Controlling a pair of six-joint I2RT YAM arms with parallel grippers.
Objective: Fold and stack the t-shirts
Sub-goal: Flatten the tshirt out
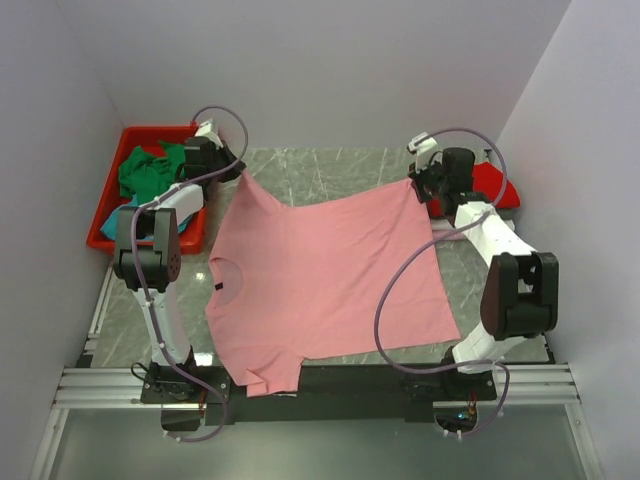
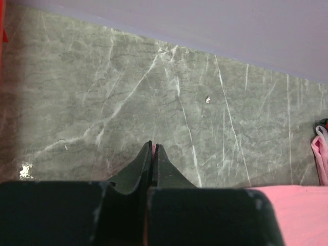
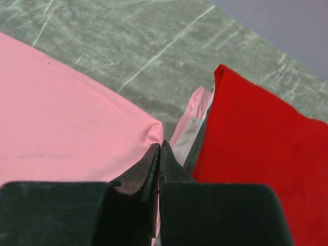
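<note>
The salmon pink t-shirt [image 1: 320, 280] lies spread over the marble table [image 1: 330, 165], its neck toward 9 o'clock. The left gripper [image 1: 234, 172] pinches its 11 o'clock sleeve end, fingers closed on the cloth. The right gripper [image 1: 418, 186] pinches the 1 o'clock corner likewise. A red t-shirt [image 1: 497, 186] lies at 2 o'clock. A green t-shirt [image 1: 150, 172] sits in the red bin [image 1: 104, 218] at 10 o'clock.
</note>
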